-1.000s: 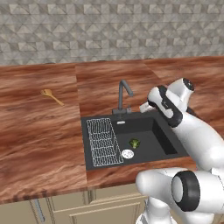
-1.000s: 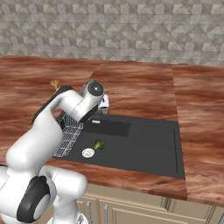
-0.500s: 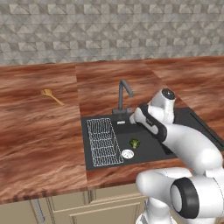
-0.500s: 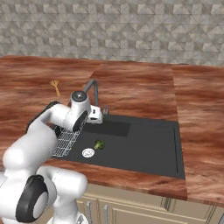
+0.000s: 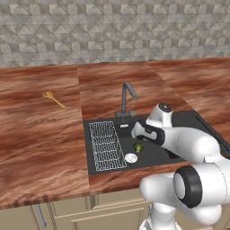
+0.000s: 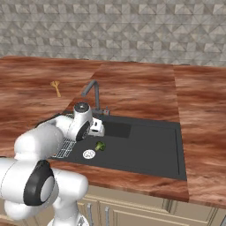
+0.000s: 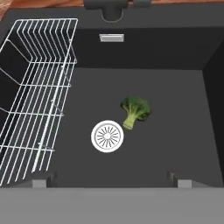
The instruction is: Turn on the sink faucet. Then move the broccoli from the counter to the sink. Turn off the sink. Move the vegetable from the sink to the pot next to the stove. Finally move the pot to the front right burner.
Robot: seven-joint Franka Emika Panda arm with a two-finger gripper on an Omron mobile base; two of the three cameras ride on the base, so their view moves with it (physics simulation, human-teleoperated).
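**Pincer Poised Over the Basin: Retrieval of the Vegetable**

Pincer [image 7: 111, 180] jaws stand spread wide and hold nothing; the two dark fingertips [image 7: 40, 180] sit far apart at the bottom of the hand view, looking down into the sink [image 7: 183, 109]. From the base views, the hand hangs above the basin just in front of the sink faucet [image 5: 126, 98].

The broccoli [image 7: 135, 110] lies on the sink floor, head away from the hand and stem toward it, just beside the round silver drain [image 7: 107, 136] and apart from the white wire rack [image 7: 37, 92]. No water stream is visible from the spout, so the washing stage appears complete.

Step in hand, by judgement: moving the vegetable from the sink to the pot. The pot and stove cannot be located from these views.

The next move calls for:
1. Lowering the hand straight toward the floret.
2. Centring the open jaws over the head or stem, clear of the drain.
3. Closing firmly; the floret is small and lies loose, so an off-centre approach may nudge it aside.

The wooden spoon [image 5: 53, 99] rests on the counter [image 5: 40, 134], well apart.
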